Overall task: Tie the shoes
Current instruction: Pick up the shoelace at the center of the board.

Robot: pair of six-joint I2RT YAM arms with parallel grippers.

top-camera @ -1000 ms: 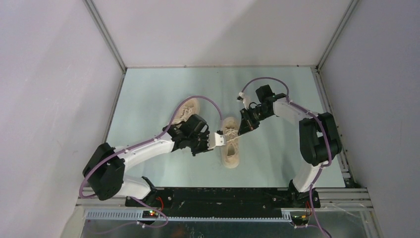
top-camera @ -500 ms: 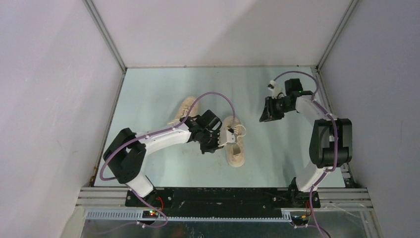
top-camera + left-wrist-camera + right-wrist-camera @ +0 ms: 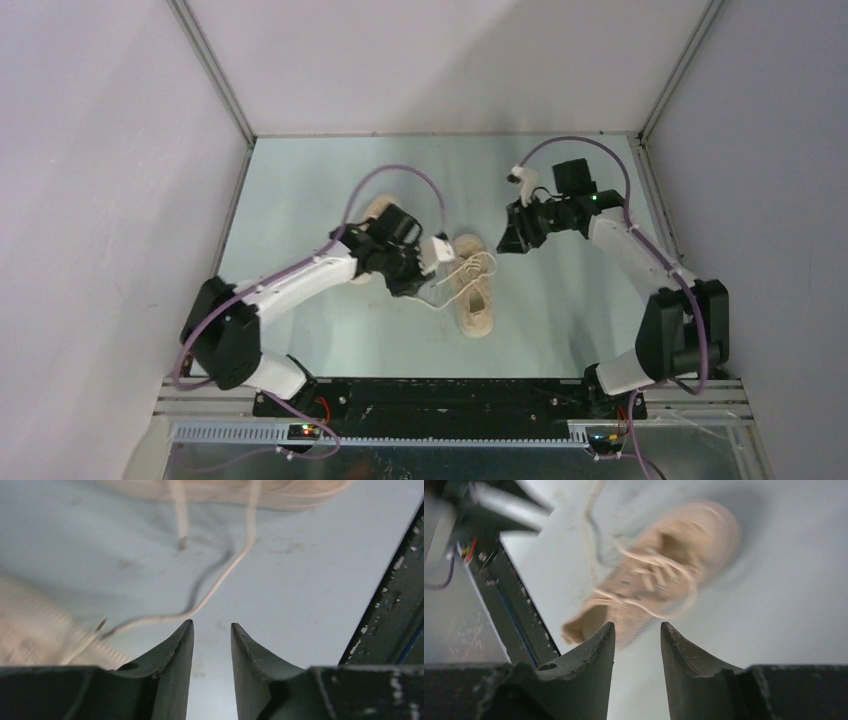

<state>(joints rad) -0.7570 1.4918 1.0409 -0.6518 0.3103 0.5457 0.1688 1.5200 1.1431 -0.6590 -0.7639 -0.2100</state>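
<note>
While your left gripper [image 3: 210,626] and right gripper [image 3: 637,626] gape empty, you should pinch the soft, light laces [image 3: 223,578] near their ends.

You're looking at cream-beige sneakers [image 3: 476,305], off-white laces [image 3: 177,510], a pale mint table [image 3: 300,190], purple cables [image 3: 395,172], black-and-white arms [image 3: 300,285] and pale grey walls [image 3: 450,60].
</note>
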